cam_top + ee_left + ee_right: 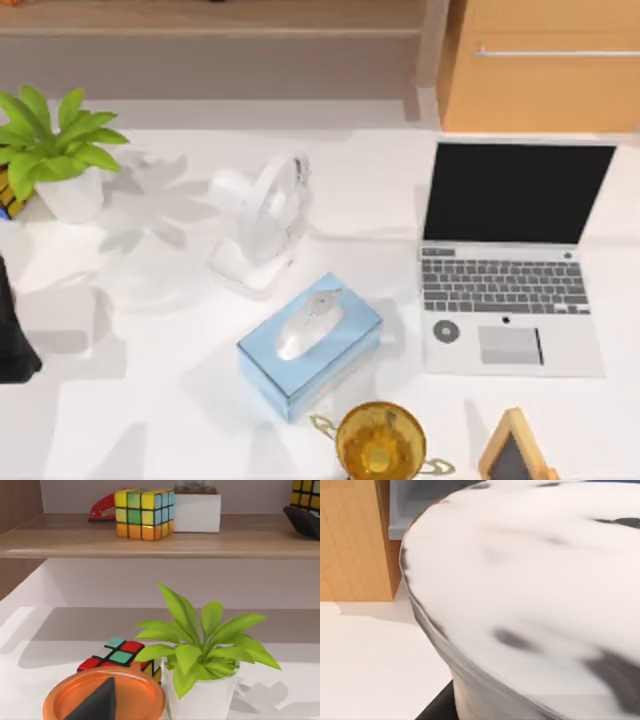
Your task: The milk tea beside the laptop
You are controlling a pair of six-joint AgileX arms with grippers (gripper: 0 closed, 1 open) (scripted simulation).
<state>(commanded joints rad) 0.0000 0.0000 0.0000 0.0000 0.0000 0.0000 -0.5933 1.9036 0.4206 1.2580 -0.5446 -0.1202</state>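
Note:
The milk tea (pixel 535 605), a pale translucent cup with dark pearls inside, looms very close in the right wrist view, next to a wooden cabinet (pixel 350 540). A dark part of my right gripper (pixel 437 705) shows just under the cup. The laptop (pixel 510 260) stands open at the table's right, black screen up, with a round dark sticker left of its trackpad. My left arm (pixel 12 335) rests at the table's left edge. A dark piece of the left gripper (pixel 97 702) shows in front of an orange disc (pixel 70 695).
A potted plant (pixel 60 150) stands at the back left beside a Rubik's cube (pixel 117 655). A white fan (pixel 262 215), a blue tissue box (pixel 310 345), a gold trophy (pixel 380 440) and a small wooden frame (pixel 515 450) occupy the middle and front.

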